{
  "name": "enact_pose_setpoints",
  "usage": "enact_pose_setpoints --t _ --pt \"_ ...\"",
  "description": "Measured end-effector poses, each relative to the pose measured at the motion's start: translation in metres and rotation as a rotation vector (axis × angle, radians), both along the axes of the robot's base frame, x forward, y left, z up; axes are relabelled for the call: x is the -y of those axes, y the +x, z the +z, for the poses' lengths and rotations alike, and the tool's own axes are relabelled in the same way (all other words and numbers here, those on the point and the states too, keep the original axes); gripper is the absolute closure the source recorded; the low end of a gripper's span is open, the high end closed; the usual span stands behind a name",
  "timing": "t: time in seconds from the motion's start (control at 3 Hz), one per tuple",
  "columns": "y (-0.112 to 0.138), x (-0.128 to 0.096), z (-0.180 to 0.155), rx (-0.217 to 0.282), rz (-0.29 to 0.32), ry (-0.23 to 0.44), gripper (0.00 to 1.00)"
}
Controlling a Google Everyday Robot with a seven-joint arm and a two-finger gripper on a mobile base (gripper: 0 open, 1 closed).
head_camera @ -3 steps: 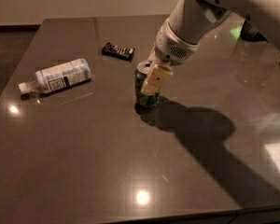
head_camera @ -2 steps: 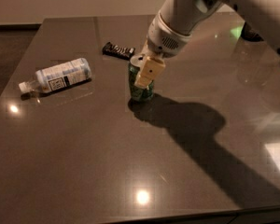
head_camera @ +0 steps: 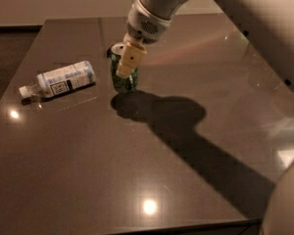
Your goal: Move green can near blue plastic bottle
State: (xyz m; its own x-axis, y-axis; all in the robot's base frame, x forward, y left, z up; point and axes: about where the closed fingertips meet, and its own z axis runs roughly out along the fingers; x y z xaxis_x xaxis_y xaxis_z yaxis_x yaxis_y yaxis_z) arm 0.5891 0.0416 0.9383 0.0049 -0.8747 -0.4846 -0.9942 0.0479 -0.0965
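Observation:
The green can [head_camera: 122,80] is held upright just above the dark table [head_camera: 137,170], its silver top showing at the upper left. My gripper [head_camera: 126,62] comes down from the upper right and is shut on the can, one pale finger [head_camera: 130,58] lying across its front. The blue plastic bottle [head_camera: 61,79] lies on its side a short way to the can's left, white cap pointing left, a small gap between the two. The black snack bar wrapper is hidden behind the arm or out of view.
The white arm [head_camera: 235,13] reaches in from the upper right and throws a wide shadow [head_camera: 186,131] across the table's middle. The table's left edge [head_camera: 14,77] is close behind the bottle. Its front edge runs along the bottom.
The gripper has carried the green can to the left, so it is now much closer to the bottle. The bottle has not moved on the table.

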Motion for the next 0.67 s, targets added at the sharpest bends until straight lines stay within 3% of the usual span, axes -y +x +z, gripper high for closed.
enact_pose_setpoints --t 0.33,0.67 --pt "0.008 -0.039 0.004 0.002 0.044 0.017 1.00" --pt "0.004 -0.060 -0.008 -0.008 0.079 -0.002 0.80"
